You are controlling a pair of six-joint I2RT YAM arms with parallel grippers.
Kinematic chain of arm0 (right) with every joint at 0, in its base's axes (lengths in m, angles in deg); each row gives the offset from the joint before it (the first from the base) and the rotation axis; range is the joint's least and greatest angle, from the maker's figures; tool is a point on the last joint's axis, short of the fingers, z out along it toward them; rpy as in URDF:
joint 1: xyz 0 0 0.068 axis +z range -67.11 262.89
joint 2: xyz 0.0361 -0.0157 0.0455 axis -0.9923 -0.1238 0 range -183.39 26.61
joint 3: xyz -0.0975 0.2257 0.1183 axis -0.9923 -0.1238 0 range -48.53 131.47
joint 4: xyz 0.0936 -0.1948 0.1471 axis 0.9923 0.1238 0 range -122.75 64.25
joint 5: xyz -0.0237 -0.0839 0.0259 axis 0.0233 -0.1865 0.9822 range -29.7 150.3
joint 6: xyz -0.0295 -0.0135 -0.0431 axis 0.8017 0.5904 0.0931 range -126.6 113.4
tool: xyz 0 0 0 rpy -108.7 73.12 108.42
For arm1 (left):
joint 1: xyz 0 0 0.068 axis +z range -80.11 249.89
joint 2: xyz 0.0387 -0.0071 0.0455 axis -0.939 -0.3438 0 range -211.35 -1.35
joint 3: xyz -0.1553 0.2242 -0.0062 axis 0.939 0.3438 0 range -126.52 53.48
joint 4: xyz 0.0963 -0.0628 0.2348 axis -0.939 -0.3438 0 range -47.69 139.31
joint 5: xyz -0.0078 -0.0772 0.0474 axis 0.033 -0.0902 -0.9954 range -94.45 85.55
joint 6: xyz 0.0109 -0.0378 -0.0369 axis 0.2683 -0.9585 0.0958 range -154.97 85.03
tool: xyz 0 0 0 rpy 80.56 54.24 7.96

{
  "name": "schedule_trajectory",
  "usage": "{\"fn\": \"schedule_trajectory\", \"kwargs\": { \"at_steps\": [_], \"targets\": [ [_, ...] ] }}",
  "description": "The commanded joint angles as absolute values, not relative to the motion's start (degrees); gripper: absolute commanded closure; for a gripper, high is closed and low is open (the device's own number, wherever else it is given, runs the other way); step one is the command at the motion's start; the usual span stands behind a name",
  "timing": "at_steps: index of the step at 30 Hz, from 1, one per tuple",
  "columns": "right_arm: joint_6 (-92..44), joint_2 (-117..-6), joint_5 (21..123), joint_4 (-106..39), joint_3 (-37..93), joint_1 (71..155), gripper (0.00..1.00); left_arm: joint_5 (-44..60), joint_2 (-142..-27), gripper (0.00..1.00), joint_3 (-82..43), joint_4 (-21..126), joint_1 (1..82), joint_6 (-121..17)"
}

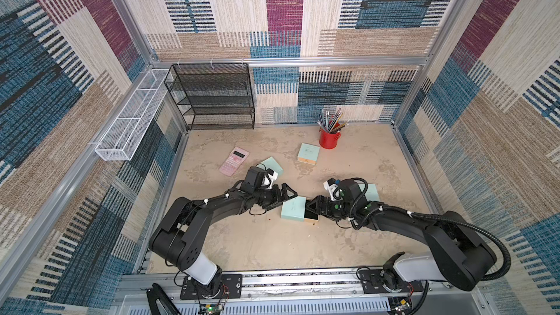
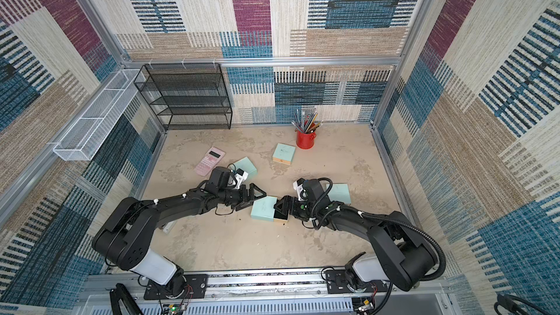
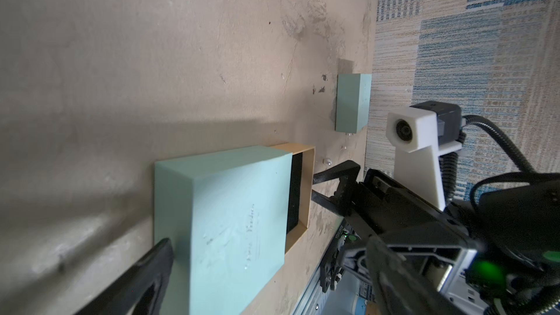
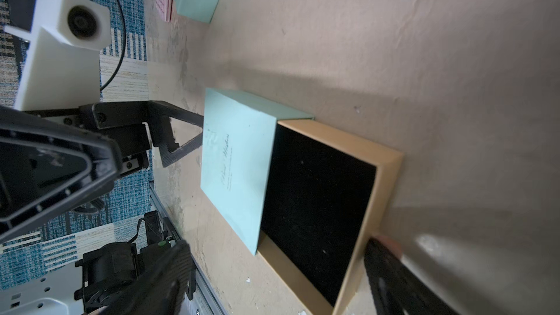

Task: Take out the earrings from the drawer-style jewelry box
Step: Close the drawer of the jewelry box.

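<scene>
The drawer-style jewelry box is a mint-green sleeve (image 1: 292, 210) (image 2: 263, 210) with a tan drawer (image 1: 312, 217) (image 4: 385, 183) pulled partway out, showing black lining. My left gripper (image 1: 286, 201) (image 3: 272, 293) stands open at the sleeve's (image 3: 224, 216) closed end, the sleeve partly between its fingers. My right gripper (image 1: 309, 210) (image 4: 277, 281) is open at the drawer's front corner, holding nothing. Tiny whitish-silvery earrings lie on the table: a bead (image 3: 327, 161) past the drawer's front, and a speck (image 4: 248, 280) beside the box. The lining looks bare apart from faint specks.
Three more mint boxes lie around (image 1: 308, 153) (image 1: 272, 165) (image 1: 372, 192). A pink calculator (image 1: 234, 161) and a red cup of pencils (image 1: 329, 137) stand further back. At the back left are a black mesh shelf (image 1: 212, 98) and a white wire basket (image 1: 130, 125).
</scene>
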State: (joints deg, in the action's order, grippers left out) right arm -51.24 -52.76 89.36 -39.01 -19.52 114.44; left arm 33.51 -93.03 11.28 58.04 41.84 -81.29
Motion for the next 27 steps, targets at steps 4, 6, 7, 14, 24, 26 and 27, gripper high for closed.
{"fn": "schedule_trajectory", "kwargs": {
  "at_steps": [4,6,7,14,24,26,27],
  "targets": [
    [-50.6,-54.3,91.3,-44.3,-18.3,114.6,0.08,37.6,-95.2,0.03,10.6,63.5,41.1,-83.8],
    [-50.9,-54.9,91.7,-45.8,-18.4,114.8,0.08,38.0,-95.9,0.04,10.3,64.8,40.8,-84.7],
    [-51.1,-55.3,91.7,-46.4,-18.3,115.0,0.08,38.1,-96.2,0.04,10.1,65.4,40.5,-85.1],
    [-51.8,-57.0,91.2,-50.9,-17.7,115.9,0.08,38.6,-98.5,0.05,8.4,67.0,39.5,-86.2],
    [-53.1,-60.8,90.7,-54.7,-16.5,117.5,0.09,38.6,-100.3,0.06,7.7,67.8,39.2,-86.8],
    [-53.2,-60.0,88.9,-53.6,-16.7,117.6,0.09,37.8,-99.8,0.06,7.8,66.9,39.3,-86.6],
    [-53.2,-59.0,87.4,-52.7,-17.0,117.6,0.09,36.9,-99.3,0.07,7.9,66.4,39.4,-86.6]
  ]
}}
